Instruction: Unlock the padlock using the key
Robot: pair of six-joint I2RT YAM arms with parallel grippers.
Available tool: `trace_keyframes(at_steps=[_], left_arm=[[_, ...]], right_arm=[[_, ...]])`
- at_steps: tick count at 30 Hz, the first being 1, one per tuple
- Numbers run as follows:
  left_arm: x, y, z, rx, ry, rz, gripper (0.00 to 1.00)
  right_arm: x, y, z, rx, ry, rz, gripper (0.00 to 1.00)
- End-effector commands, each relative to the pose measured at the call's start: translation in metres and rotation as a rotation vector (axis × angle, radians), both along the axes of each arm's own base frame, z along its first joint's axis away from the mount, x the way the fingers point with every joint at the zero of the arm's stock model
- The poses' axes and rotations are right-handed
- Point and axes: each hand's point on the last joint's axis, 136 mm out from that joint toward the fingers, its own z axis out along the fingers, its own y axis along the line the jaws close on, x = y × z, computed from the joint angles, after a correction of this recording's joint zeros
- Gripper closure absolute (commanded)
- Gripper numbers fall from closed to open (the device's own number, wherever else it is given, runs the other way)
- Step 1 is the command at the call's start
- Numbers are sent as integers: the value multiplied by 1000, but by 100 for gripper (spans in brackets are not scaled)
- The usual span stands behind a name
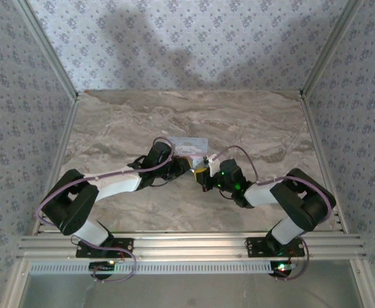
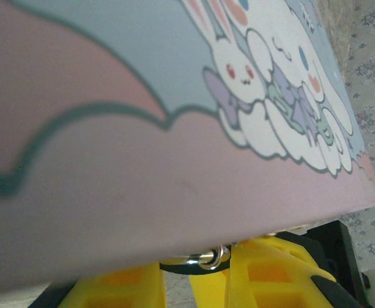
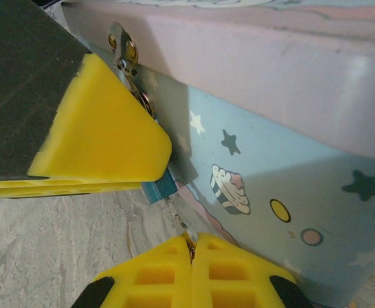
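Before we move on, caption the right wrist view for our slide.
Right hand pinches the key at the padlock beside the tin.

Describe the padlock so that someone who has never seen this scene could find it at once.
Find the cartoon-printed tin with its pink lid. Below the metal hasp on its light-blue side, beside a yellow finger pad, sits the padlock: a tiny teal-blue block, darker than the tin.

Cartoon-printed light-blue tin [image 1: 191, 145] on marble-patterned table [image 1: 252, 115]; floral-papered walls [image 1: 194, 38] around.

Tin [image 3: 271, 192] wall backs padlock [image 3: 158, 191]; far table [image 1: 271, 122] open.
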Motion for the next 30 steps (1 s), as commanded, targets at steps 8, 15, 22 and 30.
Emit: trace_keyframes(at_steps=[8, 15, 22, 30], left_arm=[[-5, -25, 25, -90, -25, -77, 88], [-4, -25, 21, -80, -21, -77, 88], [-1, -25, 7, -64, -7, -73, 88], [6, -24, -12, -52, 9, -68, 87]], right_arm=[[18, 21, 49, 113, -120, 19, 100], [20, 19, 57, 132, -127, 24, 100], [13, 18, 30, 77, -63, 6, 100], [5, 15, 3, 78, 39, -38, 100]])
